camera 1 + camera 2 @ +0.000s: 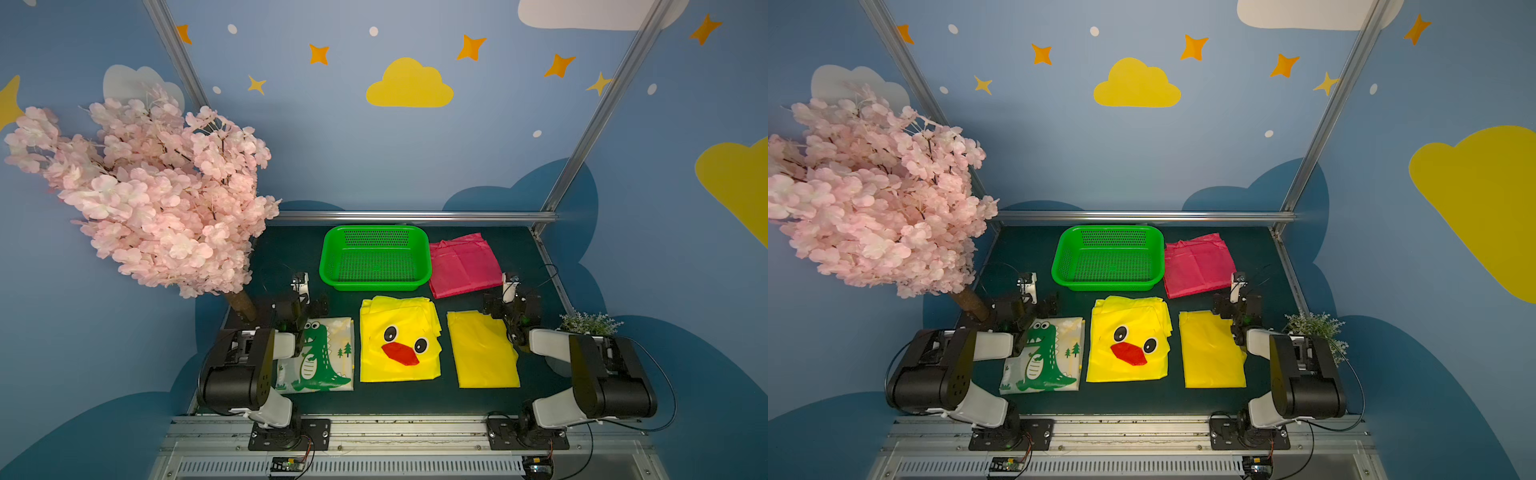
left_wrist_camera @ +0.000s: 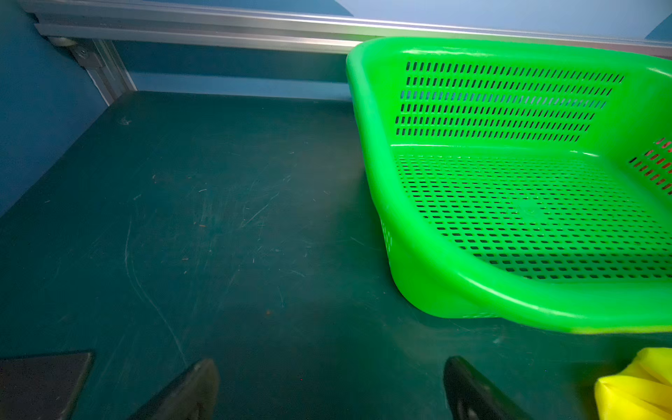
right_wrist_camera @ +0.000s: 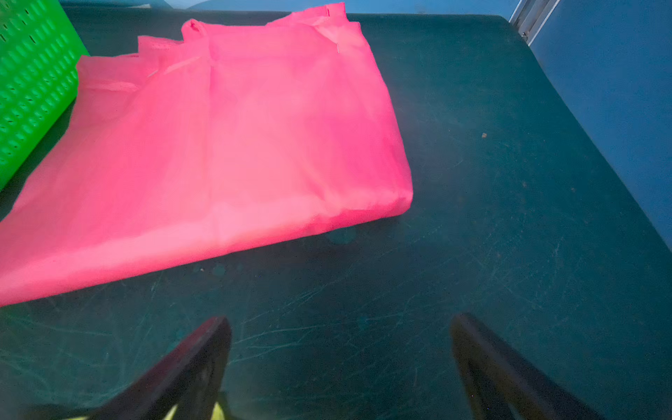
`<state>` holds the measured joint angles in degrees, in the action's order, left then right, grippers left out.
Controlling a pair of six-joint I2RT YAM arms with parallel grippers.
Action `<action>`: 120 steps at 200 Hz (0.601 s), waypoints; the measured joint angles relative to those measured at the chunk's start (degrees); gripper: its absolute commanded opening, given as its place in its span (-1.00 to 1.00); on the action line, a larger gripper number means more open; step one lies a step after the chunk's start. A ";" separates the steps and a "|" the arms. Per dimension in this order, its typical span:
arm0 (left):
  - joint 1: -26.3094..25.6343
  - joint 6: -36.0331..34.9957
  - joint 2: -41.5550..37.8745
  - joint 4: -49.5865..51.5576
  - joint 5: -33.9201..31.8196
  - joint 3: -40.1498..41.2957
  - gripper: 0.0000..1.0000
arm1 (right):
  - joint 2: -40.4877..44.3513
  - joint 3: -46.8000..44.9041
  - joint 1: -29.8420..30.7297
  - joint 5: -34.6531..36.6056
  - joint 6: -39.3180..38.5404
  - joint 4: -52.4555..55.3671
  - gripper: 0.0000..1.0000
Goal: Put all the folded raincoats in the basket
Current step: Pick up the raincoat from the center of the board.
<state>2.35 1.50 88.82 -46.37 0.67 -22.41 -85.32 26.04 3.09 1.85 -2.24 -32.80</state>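
The bright green basket (image 1: 374, 285) (image 1: 1108, 286) stands empty at the back middle of the dark table. Several folded raincoats lie around it: a pink one (image 1: 463, 266) (image 3: 218, 145) against its right side, a yellow duck-face one (image 1: 399, 338) just in front, a plain yellow one (image 1: 484, 353) and a white dinosaur one (image 1: 324, 357). My left gripper (image 1: 311, 302) (image 2: 331, 363) hovers open over bare table left of the basket (image 2: 545, 309). Over bare table in front of the pink raincoat, my right gripper (image 1: 511, 309) (image 3: 340, 320) is open. Neither holds anything.
A pink blossom tree (image 1: 158, 187) overhangs the table's left side, its trunk (image 1: 243, 307) close to my left arm. A small potted plant (image 1: 590, 324) stands at the right edge. An aluminium rail (image 1: 415, 216) runs along the back.
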 measured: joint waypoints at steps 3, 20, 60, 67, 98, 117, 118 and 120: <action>0.00 0.00 0.00 0.00 0.00 0.00 1.00 | 0.00 0.00 0.00 0.00 -0.02 0.00 0.96; 0.00 0.00 0.00 0.00 0.00 0.00 1.00 | 0.00 0.00 0.00 0.00 0.00 0.00 0.97; 0.00 0.00 0.00 0.02 0.00 0.00 1.00 | 0.00 0.00 0.00 -0.02 0.00 0.00 0.96; 0.00 0.00 0.00 0.02 0.00 0.00 1.00 | 0.00 0.00 0.00 -0.04 0.00 0.00 0.97; 0.00 0.00 0.00 0.02 0.00 0.00 1.00 | 0.00 0.00 -0.39 -0.59 0.02 0.00 0.96; 0.00 -0.02 0.00 0.02 0.00 0.00 1.00 | 0.00 0.00 -0.39 -0.87 0.02 0.00 0.96; 0.00 0.00 0.00 0.02 0.00 0.00 1.00 | 0.00 0.00 -0.39 -0.87 0.02 0.00 0.96; 0.00 0.00 0.00 0.02 0.00 0.00 1.00 | 0.00 0.00 -0.39 -0.90 0.02 0.00 0.96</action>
<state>2.35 1.50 88.82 -46.35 0.67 -22.41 -85.32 26.04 2.70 0.95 -2.22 -32.80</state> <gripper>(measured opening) 0.999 0.982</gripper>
